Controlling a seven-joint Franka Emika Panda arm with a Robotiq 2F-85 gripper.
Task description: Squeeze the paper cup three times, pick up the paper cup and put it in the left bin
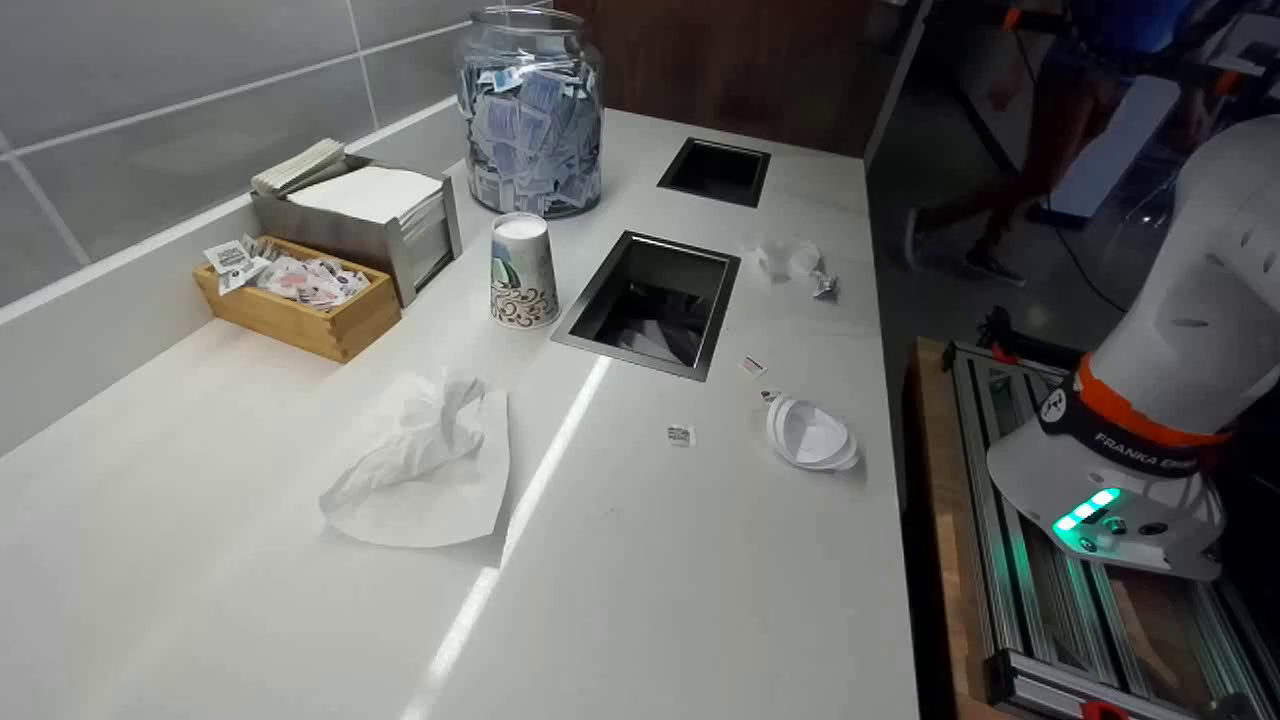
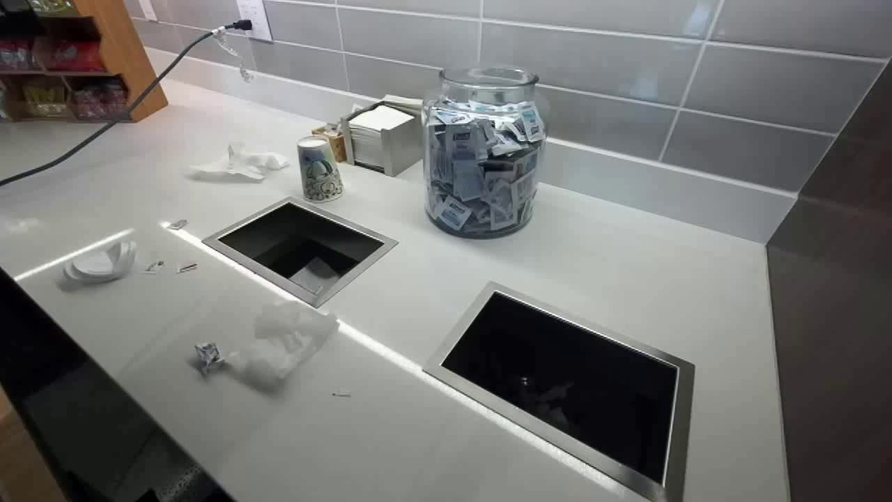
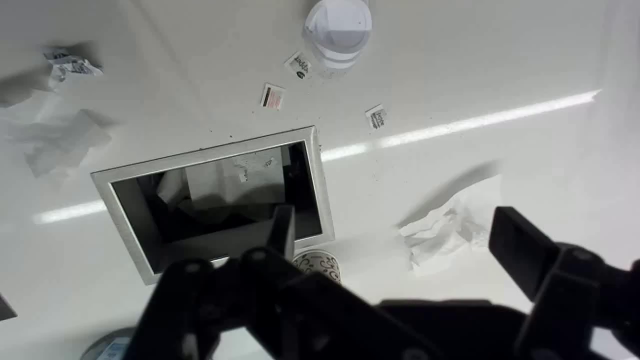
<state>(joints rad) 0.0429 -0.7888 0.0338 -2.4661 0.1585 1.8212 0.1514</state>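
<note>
The paper cup [image 1: 524,272] stands upside down on the counter beside the left bin [image 1: 630,355]; it is whitish with a printed pattern. The cup [image 2: 320,169] and that bin [image 2: 352,270] show in both exterior views. In the wrist view the cup [image 3: 320,265] is partly hidden behind my left finger, close to the bin's rim [image 3: 320,190]. My gripper [image 3: 395,222] is open with nothing between its fingers, and looks down from above the counter. It is out of view in both exterior views. The second bin [image 2: 465,325] is to the right, also dark inside.
A large clear jar [image 1: 535,130] of packets and a napkin holder [image 1: 350,205] stand by the wall. A wooden box [image 1: 300,305] holds packets. A crumpled tissue [image 3: 450,225], stacked white cup lids [image 3: 340,30] and torn packets [image 3: 272,96] lie around the bin.
</note>
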